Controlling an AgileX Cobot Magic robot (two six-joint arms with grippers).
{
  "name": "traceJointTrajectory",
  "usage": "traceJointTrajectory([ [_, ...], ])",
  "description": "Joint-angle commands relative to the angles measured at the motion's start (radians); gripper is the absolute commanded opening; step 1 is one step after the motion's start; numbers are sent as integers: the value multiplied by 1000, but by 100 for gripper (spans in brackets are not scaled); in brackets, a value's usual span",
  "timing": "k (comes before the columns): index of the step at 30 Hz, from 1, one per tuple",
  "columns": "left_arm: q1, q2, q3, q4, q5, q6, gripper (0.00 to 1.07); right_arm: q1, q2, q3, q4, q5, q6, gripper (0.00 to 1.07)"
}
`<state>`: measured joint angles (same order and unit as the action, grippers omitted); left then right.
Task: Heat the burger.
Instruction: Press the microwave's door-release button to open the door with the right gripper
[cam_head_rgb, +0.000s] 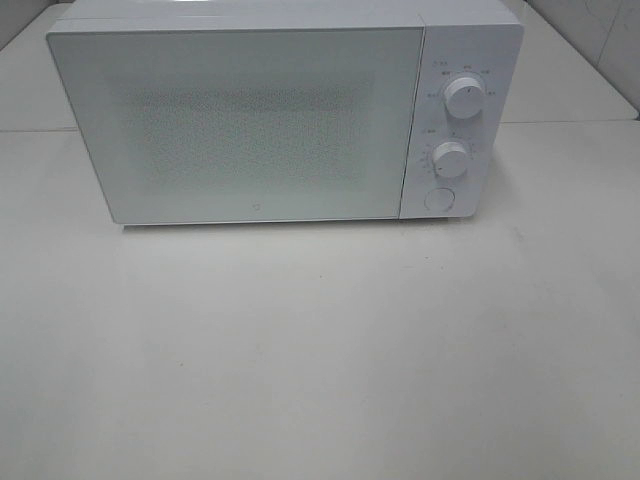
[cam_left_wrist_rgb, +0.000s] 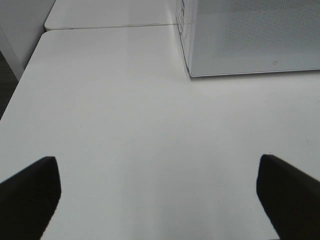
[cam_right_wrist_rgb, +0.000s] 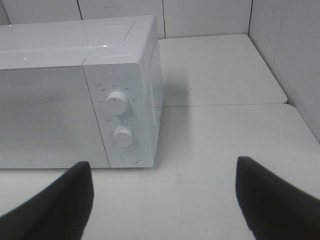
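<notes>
Tools (cam_left_wrist_rgb: 157, 162) (cam_right_wrist_rgb: 164, 165) gape, unseen overhead; microwave (cam_head_rgb: 250, 120) seemingly shut.

burger: hidden or out of view, not made out in any picture | microwave (cam_head_rgb: 285, 115): white, box-shaped, stood upright at the back of the white tabletop (cam_head_rgb: 320, 360) | door (cam_head_rgb: 230, 130): shut, dotted panel not seen through | controls: upper knob (cam_head_rgb: 465, 97), lower knob (cam_head_rgb: 451, 159) and round button (cam_head_rgb: 439, 199) stacked on the right-hand panel
</notes>
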<state>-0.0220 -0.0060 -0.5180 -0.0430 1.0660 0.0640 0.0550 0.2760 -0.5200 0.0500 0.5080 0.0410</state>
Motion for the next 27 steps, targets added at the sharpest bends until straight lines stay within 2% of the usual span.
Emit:
traceJointTrajectory([
  [1,5,-13,0,2,6,-1,101,-4,100,-4,-13,-102,-7,76],
  [17,5,-13,0,2,6,-1,101,-4,458,6,-13,-379,-7,76],
  [20,5,-13,0,2,6,-1,101,-4,518,9,-14,-482,-7,76],
  [22,5,-13,0,2,6,-1,101,-4,578,35,-22,-621,-7,76],
  [23,5,-13,0,2,6,-1,101,-4,578,35,-22,-621,-7,76],
  [25,5,-13,0,2,6,-1,101,-4,652,75,-24,-779,-7,76],
  [27,5,-13,0,2,6,-1,101,-4,666,82,-24,-812,-7,76],
])
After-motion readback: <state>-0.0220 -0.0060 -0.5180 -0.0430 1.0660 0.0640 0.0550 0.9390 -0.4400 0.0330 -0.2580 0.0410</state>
